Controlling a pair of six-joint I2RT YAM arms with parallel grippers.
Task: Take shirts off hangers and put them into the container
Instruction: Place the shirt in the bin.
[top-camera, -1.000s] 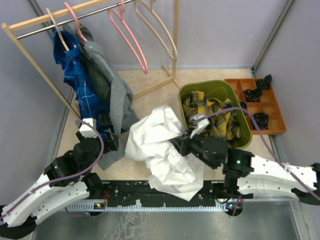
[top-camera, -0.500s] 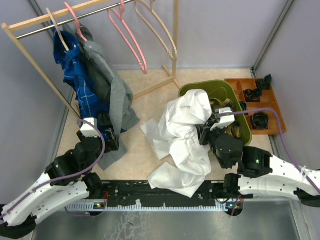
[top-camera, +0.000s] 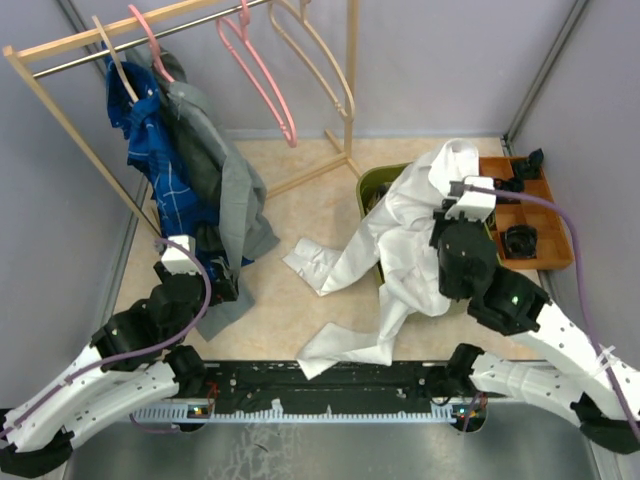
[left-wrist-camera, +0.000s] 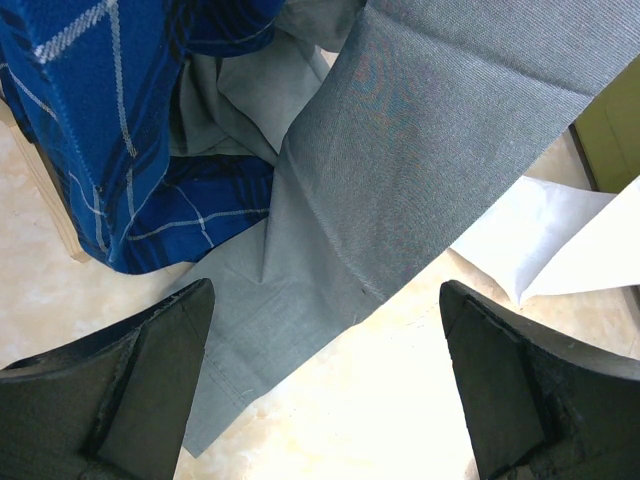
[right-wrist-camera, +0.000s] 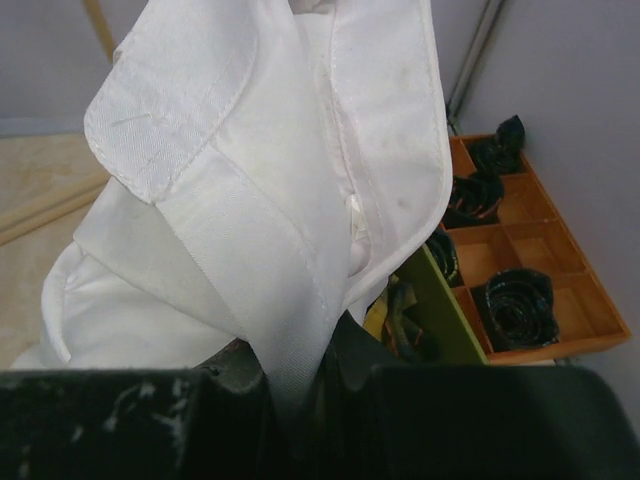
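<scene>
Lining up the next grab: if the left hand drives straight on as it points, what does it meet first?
Most likely the grey shirt, its hanging tail centred ahead of the open left hand; depth is unclear.

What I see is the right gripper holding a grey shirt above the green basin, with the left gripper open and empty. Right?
Not quite: the shirt in the right gripper is white, not grey, as the right wrist view shows. It is above the green basin, and the left gripper is open and empty.

The left arm (top-camera: 100, 385) reaches low with jaws spread wide, the right arm (top-camera: 545, 335) stretches forward, jaws pinched tight
</scene>
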